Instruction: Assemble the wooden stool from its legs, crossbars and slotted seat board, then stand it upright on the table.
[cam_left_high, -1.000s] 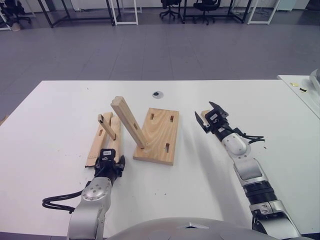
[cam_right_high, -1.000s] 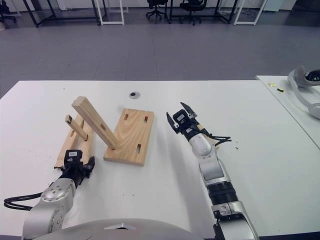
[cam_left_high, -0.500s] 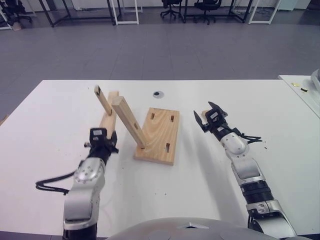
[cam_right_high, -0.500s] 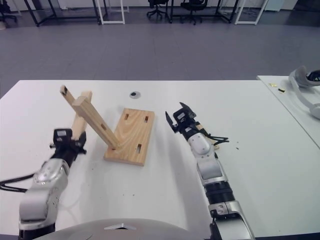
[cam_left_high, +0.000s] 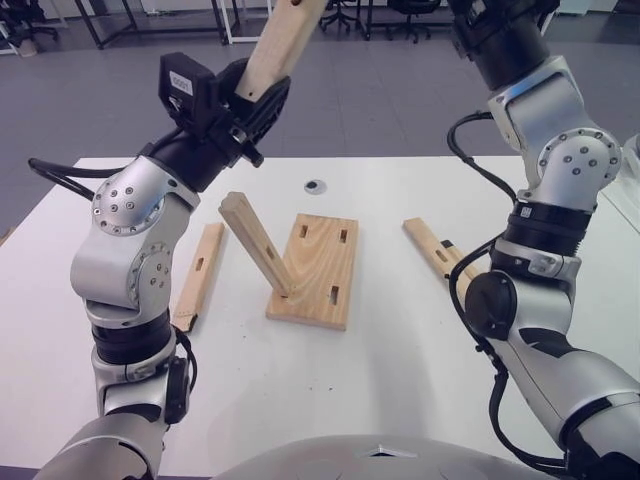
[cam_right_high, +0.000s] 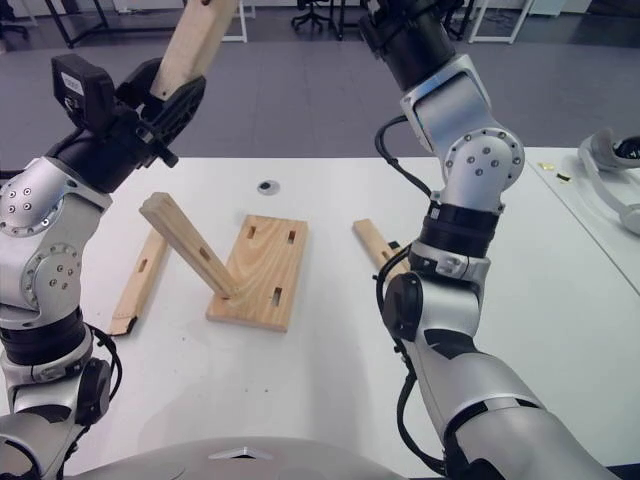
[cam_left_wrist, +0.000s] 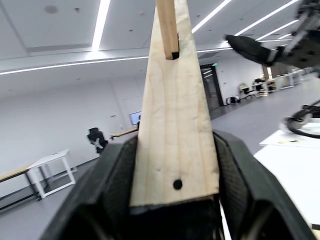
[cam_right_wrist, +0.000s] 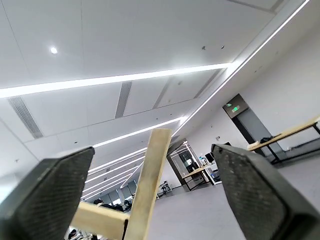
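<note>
Two arms have risen off the table (cam_left_high: 400, 345): left gripper (cam_left_high: 252, 95), upper left of frame, jaws pinching the lifted leg (cam_left_high: 282, 38); right gripper (cam_right_wrist: 152, 165), jaws spread and empty, has left the right-hand leg (cam_left_high: 432, 245) lying centre right. Seat board (cam_left_high: 318, 270) sits mid-frame with the slanting leg (cam_left_high: 255, 240) lodged in one slot, and passing the lifted leg to the right gripper comes next. Bare table surrounds the board, edges well apart; the left-hand leg (cam_left_high: 200, 272) lies just beside it.

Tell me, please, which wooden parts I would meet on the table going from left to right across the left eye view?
flat slotted leg → leaning leg, its foot in the board → slotted seat board → loose wooden bar
</note>
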